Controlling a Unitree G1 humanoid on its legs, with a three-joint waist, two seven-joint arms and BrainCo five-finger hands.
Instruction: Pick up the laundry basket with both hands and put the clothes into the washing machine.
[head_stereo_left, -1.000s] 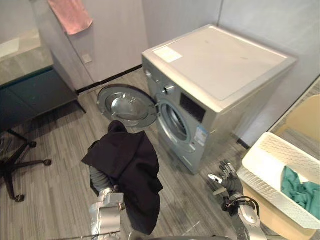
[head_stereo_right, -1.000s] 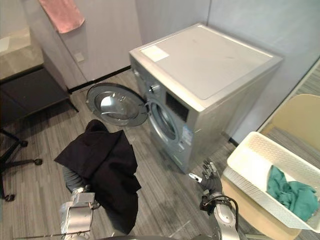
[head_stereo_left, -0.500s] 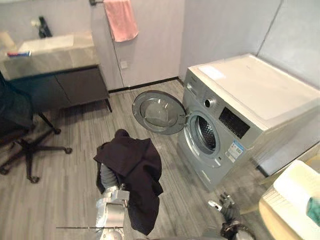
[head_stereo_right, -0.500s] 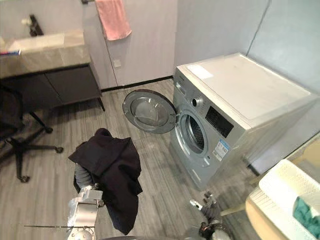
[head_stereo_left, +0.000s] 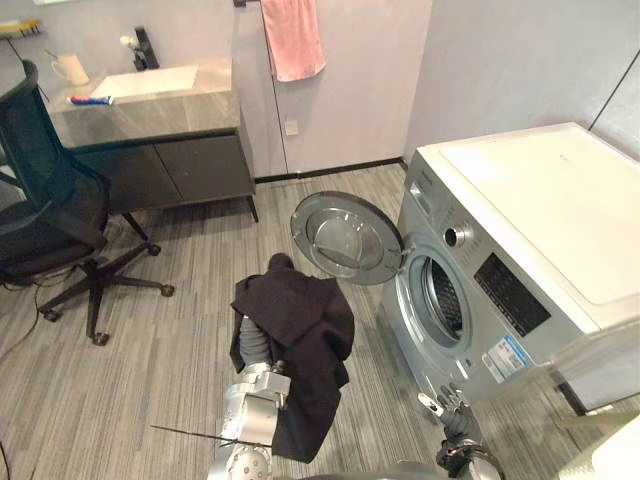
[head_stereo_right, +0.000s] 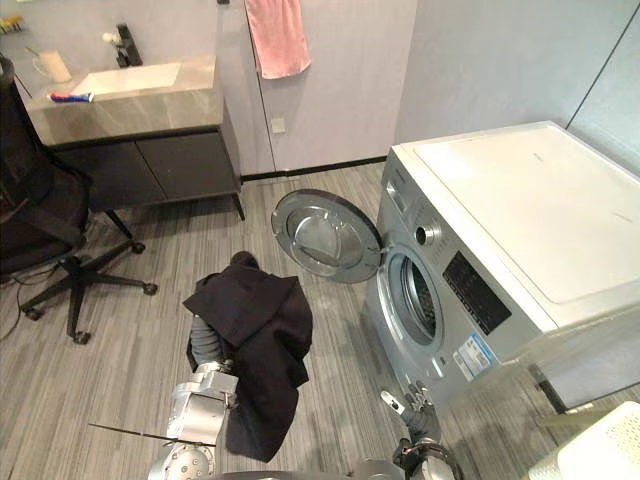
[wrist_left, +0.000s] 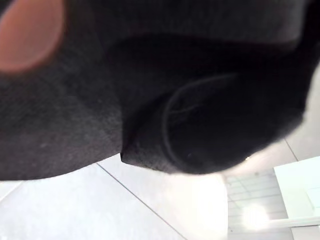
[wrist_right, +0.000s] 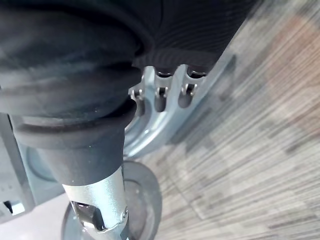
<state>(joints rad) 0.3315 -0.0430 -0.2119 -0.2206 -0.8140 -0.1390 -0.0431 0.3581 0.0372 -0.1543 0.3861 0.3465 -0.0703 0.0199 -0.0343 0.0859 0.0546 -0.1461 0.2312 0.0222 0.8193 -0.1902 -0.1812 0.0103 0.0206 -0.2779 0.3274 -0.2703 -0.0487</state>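
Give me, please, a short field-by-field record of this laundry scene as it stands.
washer: door swung open
garment: black, draped over the left hand, hanging clear of the floor
left hand: covered by the garment
right hand: open, empty, low in front of the washer
basket: a corner at the robot's right, neither hand on it
surroundings: chair, sink counter, pink towel

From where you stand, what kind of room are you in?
Probably a home bathroom with a laundry corner: a front-loading washing machine with its door swung open, a vanity with a sink, and a pink towel hanging on the wall.
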